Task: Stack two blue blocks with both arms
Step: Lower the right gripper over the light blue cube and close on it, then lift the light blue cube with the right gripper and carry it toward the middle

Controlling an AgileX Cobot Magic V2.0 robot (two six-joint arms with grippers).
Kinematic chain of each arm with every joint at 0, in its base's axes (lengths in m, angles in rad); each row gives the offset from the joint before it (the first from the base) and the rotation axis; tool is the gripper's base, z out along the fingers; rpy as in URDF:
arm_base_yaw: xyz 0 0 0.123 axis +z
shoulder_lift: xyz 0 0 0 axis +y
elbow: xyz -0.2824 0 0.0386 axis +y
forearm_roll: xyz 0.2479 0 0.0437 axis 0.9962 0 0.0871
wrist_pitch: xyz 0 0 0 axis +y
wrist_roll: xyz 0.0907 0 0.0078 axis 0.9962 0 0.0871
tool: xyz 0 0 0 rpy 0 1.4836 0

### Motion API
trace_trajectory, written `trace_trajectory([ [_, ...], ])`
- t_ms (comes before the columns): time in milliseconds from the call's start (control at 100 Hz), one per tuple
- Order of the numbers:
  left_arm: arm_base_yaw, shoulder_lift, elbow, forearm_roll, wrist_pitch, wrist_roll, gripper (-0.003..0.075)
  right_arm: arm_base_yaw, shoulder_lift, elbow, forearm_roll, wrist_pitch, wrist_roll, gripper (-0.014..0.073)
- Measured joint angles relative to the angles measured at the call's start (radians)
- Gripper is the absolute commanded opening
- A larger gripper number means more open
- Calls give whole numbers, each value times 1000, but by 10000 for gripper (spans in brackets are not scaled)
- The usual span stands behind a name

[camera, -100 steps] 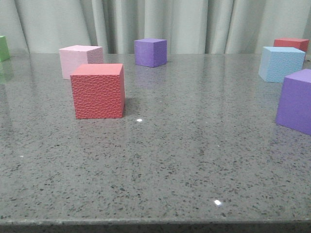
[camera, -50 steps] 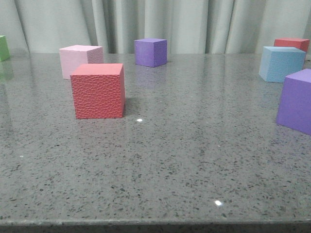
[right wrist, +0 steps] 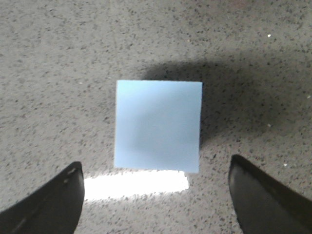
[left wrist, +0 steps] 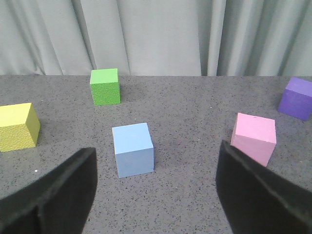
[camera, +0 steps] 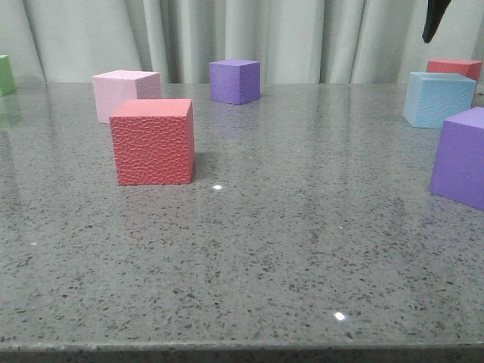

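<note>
**Both hands hovering over blue blocks, no grasp yet**

You're looking at two sky-blue foam cubes sitting well apart on the speckled grey surface [camera: 302, 249]. One blue block [camera: 438, 99] is resting at the far right in the front view, just in front of a red cube [camera: 454, 68] and behind a purple cube [camera: 461, 157]. Your right hand [right wrist: 156, 195] is hanging directly above it w/ fingers spread wide, clear of both sides; only a black fingertip [camera: 434, 19] is showing in the front view. The other blue block [left wrist: 132, 149] is appearing in the left wrist view, between a yellow cube [left wrist: 17, 126] and a pink cube [left wrist: 254, 137], w/ a green cube [left wrist: 105, 86] beyond. Your left hand [left wrist: 156, 195] is also spread wide, holding nothing, approx. lined up w/ that block but short of it.

Judging by looks, these are handling as light, slightly squashy foam: easy to lift, likely to dent or tilt if you're squeezing hard. You're best taking each across two opposite flat side faces, near mid-height, fingers square to the faces, so it's staying level for stacking.
</note>
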Motion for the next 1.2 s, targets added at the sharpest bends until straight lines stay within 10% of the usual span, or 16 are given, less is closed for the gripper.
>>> trace_trajectory([
  [870, 0, 0, 0, 0, 0, 0, 491, 14, 135, 0, -14, -45, 5, 598],
  [1200, 0, 0, 0, 0, 0, 0, 491, 14, 139, 0, -14, -45, 5, 421],
])
